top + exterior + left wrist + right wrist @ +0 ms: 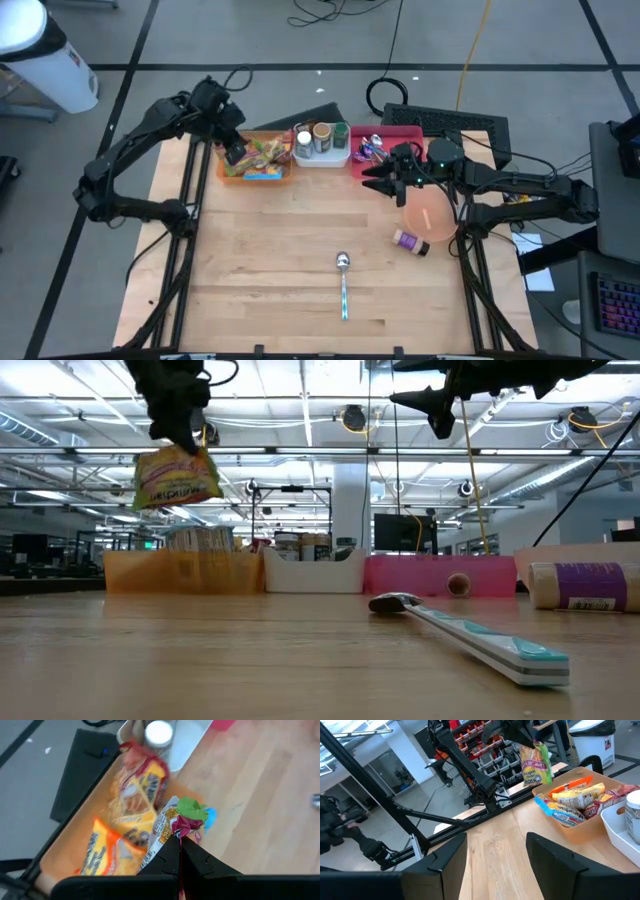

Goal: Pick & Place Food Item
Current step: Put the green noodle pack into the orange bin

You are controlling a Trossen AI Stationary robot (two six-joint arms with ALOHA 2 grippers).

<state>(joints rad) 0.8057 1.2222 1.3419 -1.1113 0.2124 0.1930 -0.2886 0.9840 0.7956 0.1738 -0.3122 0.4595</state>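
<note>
The left gripper point(178, 432) was pinched shut on a snack bag point(176, 478), carrying it to the orange bin point(256, 172), while the right gripper point(385, 172) waited half open.

Three bins point(322, 156) stand side by side along the counter's point(260, 250) top edge in the high view. A spoon point(343, 280) lies lower centre; a bowl point(432, 213) and jar point(410, 241) sit touching at right.
</note>
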